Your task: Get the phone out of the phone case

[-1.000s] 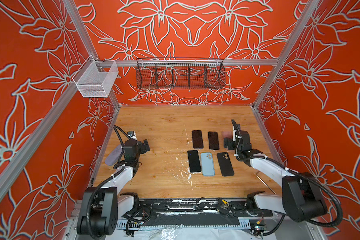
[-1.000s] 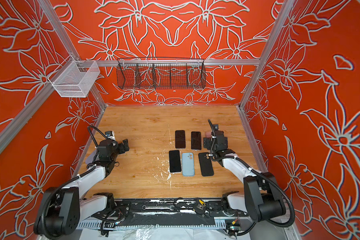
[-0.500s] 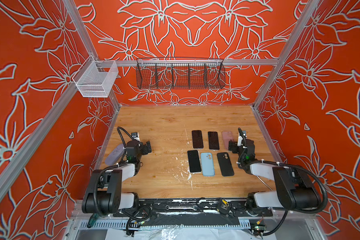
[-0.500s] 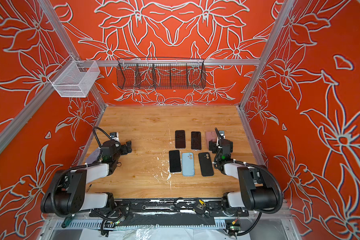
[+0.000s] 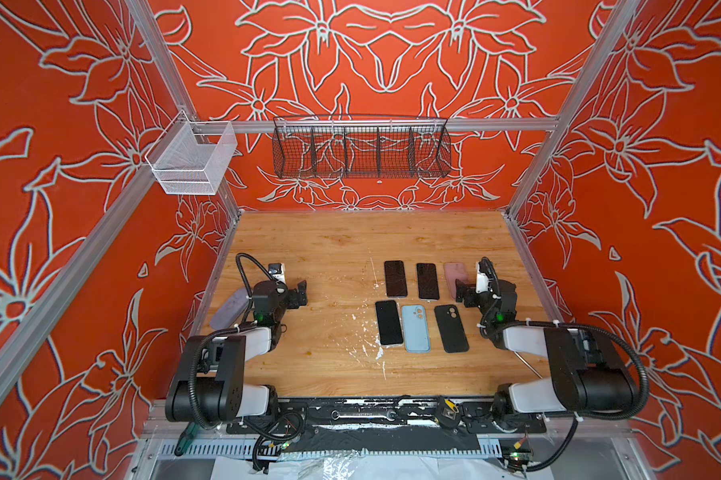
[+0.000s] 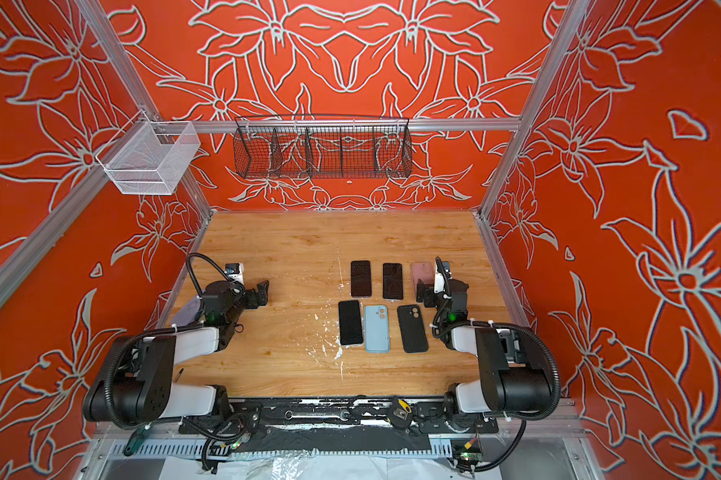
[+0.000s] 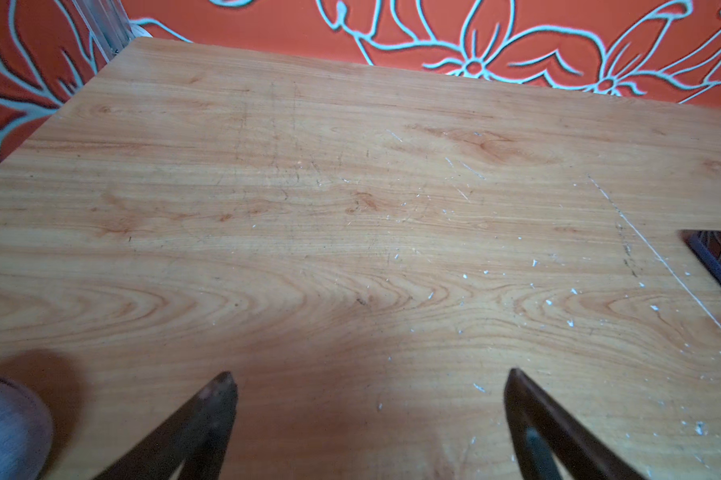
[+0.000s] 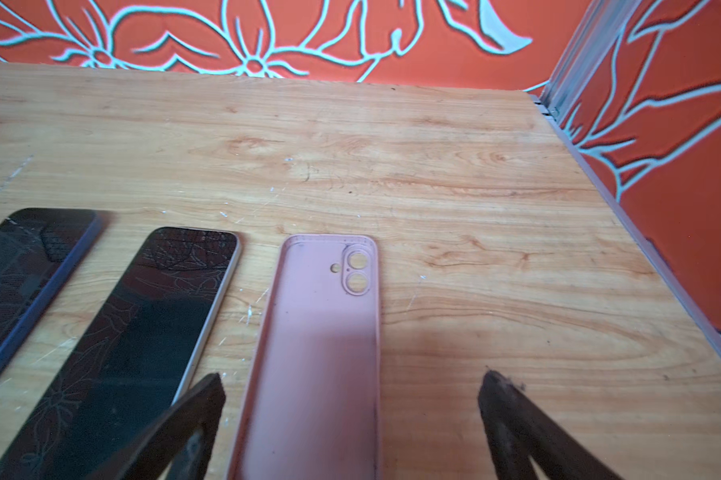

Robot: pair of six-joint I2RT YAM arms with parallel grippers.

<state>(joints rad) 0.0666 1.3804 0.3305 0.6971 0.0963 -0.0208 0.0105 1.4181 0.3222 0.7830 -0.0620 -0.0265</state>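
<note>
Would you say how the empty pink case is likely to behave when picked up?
The pink case is a thin, empty shell, so it is probably light and may flex when pinched. Lying flat on the table, it should slide rather than roll if pushed. Its low rim likely offers little grip.

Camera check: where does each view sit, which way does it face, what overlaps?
Top views: high over the near edge, looking down at the wooden table; both arms, left pincer and right pincer show.
Left wrist: left arm, facing the back wall over mostly bare table; open pincer tips show.
Right wrist: right arm, same heading, over the pink case and two dark phones; open tips show.
Shared: pink case, right wrist and both top views.
</note>
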